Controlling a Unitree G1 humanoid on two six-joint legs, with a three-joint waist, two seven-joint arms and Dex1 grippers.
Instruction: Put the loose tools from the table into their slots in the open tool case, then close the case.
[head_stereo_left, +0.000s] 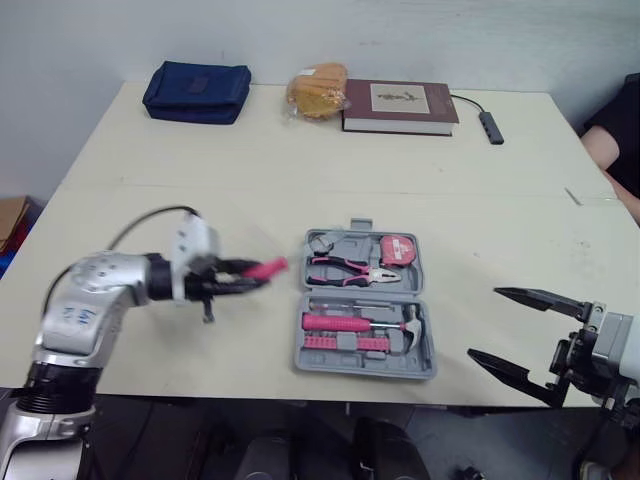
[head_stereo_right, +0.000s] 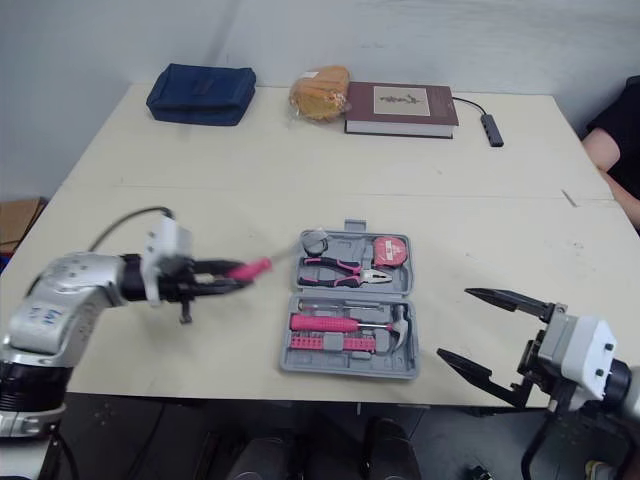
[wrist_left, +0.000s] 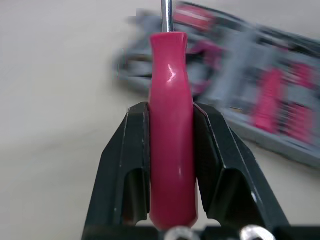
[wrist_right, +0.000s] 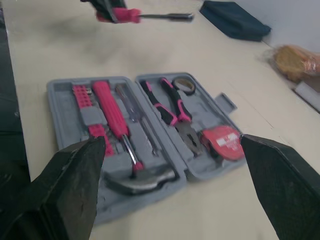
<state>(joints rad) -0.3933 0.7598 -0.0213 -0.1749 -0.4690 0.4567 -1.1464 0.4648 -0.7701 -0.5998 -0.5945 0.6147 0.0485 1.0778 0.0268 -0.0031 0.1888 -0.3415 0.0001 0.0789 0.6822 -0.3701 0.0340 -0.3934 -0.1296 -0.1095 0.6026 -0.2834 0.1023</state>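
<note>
The grey tool case lies open near the table's front edge. It holds pink-handled pliers, a red tape measure, a hammer and a pink bit strip. Left of the case, my left gripper is shut on a pink-handled screwdriver, held a little above the table with its metal shaft pointing toward the case's top left corner. My right gripper stands open with nothing in it at the front edge, right of the case, and its fingers frame the case.
Along the far edge lie a blue pouch, a bagged bread roll, a dark red book and a small hub on a cable. A person's arm rests at the table's right side.
</note>
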